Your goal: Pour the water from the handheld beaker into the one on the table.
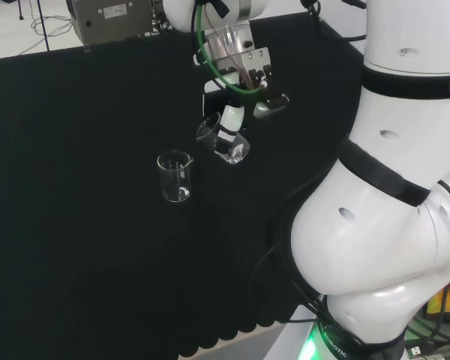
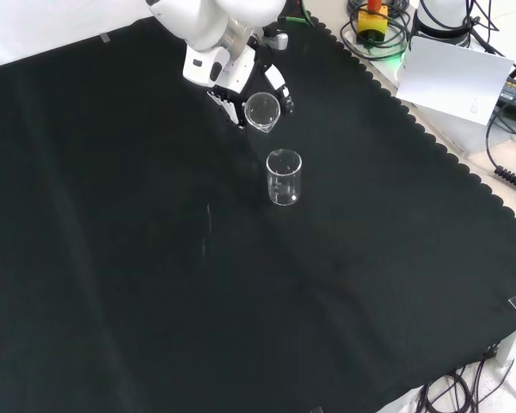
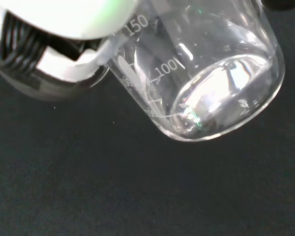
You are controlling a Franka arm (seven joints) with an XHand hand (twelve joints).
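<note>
The hand [image 1: 236, 112] is curled round a clear glass beaker [image 1: 222, 141], which is tilted with its mouth toward the second beaker. In the front view the held beaker [image 2: 263, 111] shows its round mouth, with the hand [image 2: 228, 82] behind it. A second clear beaker [image 1: 174, 176] stands upright on the black cloth, to the left of and below the held one in the head view. In the front view this standing beaker [image 2: 284, 177] is just below the held one. Up close, the held beaker [image 3: 201, 78] shows printed marks and a fingertip [image 3: 64, 64] against its wall. How much water either holds is unclear.
A grey box [image 1: 112, 19] sits beyond the cloth's far edge in the head view. The arm's white links [image 1: 390, 187] stand at the right. In the front view, cables [image 2: 507, 103] and a white sheet [image 2: 451, 77] lie beyond the cloth's scalloped edge.
</note>
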